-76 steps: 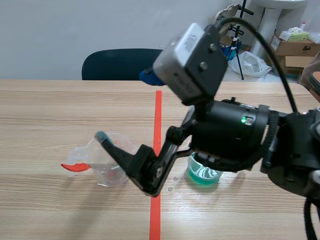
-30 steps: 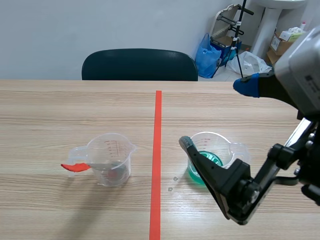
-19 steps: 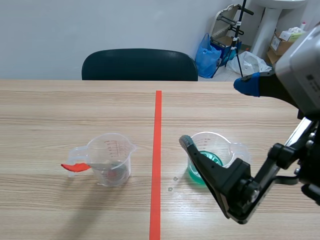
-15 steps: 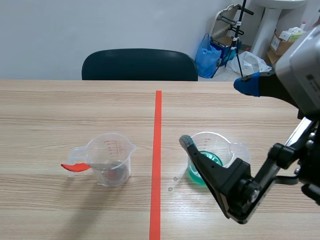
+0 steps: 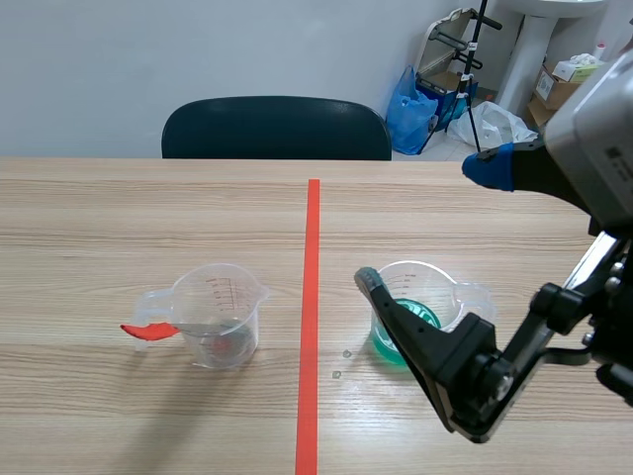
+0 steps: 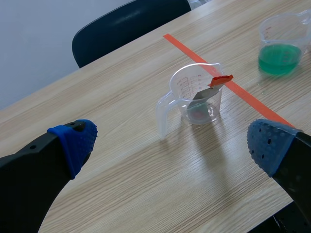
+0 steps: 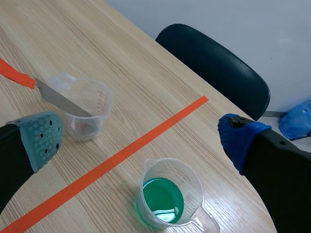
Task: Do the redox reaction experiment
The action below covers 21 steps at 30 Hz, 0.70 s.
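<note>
Green cup: a see-through plastic measuring cup [image 5: 423, 297] with green liquid in its bottom stands upright on the pale wooden surface [image 5: 99, 218]. Every place below is given from this cup.
Tape line: an orange-red tape line [image 5: 311, 297] runs along the surface just beside the green cup.
Clear cup: a second measuring cup [image 5: 220, 315] stands upright near the green cup, on the other side of the tape line.
Knife: a small knife [image 7: 58, 98] leans inside the clear cup. Its blade points down into the cup, and its red handle sticks out over the rim on the side facing away from the green cup.
Right pincer: it [image 7: 141, 141] hangs above the green cup with its fingers spread wide, holding nothing.
Left pincer: it [image 6: 172, 145] is raised well apart from the green cup, beyond the clear cup, fingers spread wide and empty.
Chair: a dark chair [image 5: 275, 127] stands at the far edge of the surface, well apart from the green cup.
</note>
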Available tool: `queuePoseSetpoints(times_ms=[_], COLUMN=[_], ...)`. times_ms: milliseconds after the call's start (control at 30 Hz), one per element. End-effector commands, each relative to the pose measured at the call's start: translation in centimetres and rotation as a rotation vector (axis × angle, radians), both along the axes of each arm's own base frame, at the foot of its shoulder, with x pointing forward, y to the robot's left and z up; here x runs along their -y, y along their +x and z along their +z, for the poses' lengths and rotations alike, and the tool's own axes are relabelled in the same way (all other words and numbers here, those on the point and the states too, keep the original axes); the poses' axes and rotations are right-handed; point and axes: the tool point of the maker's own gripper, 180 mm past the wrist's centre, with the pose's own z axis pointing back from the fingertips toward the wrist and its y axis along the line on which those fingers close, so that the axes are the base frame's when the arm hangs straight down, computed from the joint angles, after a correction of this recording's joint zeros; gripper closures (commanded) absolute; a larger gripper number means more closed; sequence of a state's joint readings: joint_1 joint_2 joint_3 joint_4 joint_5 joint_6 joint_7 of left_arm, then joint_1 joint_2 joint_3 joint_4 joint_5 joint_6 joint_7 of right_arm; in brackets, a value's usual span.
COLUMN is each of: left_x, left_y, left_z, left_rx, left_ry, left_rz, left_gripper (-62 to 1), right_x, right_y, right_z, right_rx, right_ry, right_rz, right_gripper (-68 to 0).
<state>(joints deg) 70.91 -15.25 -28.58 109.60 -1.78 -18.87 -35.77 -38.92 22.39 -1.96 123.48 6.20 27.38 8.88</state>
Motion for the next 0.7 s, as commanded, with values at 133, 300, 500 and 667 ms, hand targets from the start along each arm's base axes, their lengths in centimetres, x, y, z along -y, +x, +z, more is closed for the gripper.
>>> queuePoseSetpoints(times_ms=[133, 300, 500, 667], left_x=[0.01, 0.02, 0.01, 0.01], left_y=[0.05, 0.05, 0.06, 0.06], left_z=[0.92, 0.95, 0.96, 0.96], left_rx=[0.039, 0.041, 0.041, 0.041], left_ry=[-0.019, -0.02, -0.02, -0.02], left_rz=[0.006, 0.005, 0.005, 0.005], left_gripper=[-62.3, -62.3, -62.3, -62.3], right_x=[-0.03, -0.03, -0.09, -0.08], right_y=[0.21, 0.21, 0.19, 0.19], right_z=[0.76, 0.75, 0.98, 0.93], right_rx=[0.027, 0.027, 0.036, 0.034], right_ry=[0.015, 0.015, 0.023, 0.022], right_rz=[0.001, 0.001, 0.005, 0.004], right_gripper=[-67.9, -67.9, -67.9, -67.9])
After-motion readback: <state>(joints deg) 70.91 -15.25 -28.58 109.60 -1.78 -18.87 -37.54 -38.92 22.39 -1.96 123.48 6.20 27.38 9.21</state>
